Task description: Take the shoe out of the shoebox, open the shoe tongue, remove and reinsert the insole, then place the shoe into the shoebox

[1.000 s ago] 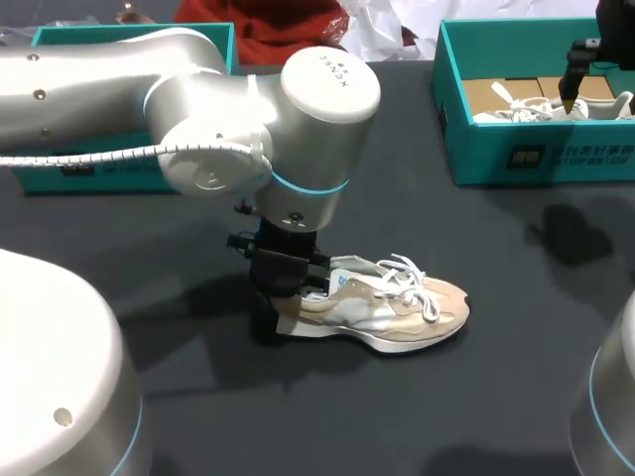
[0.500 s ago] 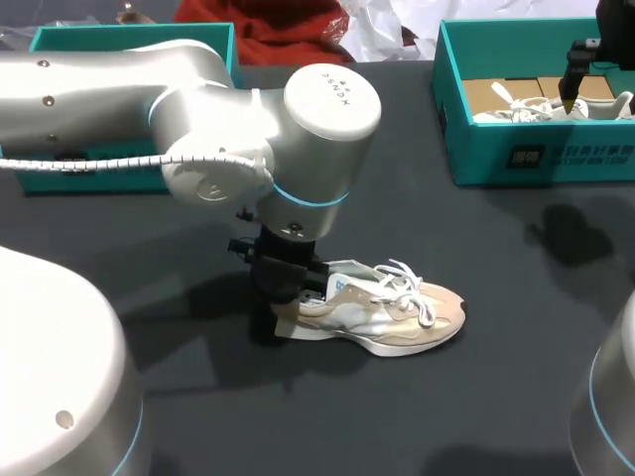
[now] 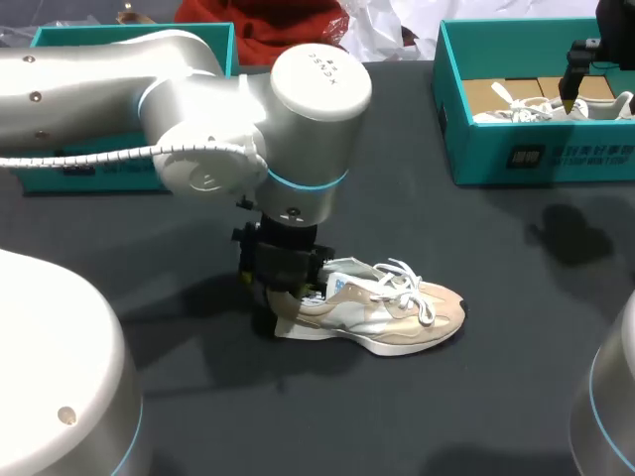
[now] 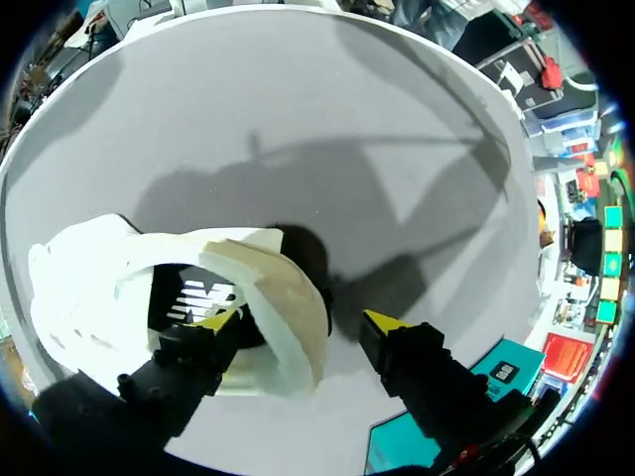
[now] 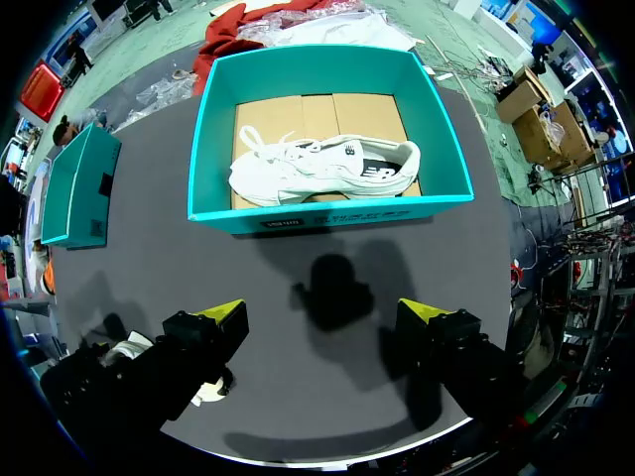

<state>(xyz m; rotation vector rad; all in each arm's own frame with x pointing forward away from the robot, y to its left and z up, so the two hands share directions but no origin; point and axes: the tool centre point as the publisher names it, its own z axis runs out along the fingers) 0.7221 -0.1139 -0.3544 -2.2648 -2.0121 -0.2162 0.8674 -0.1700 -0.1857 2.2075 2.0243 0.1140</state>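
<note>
Our left gripper [image 4: 298, 319] straddles the heel of the shoe [image 3: 387, 312], jaws apart — closing off-centre could tip it; our right gripper [image 5: 322, 309] hangs open.

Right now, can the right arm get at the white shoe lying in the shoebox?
Probably yes. The shoebox is open on top, the white shoe lies uncovered inside, and the right claw hangs open facing it with nothing between them.
</note>
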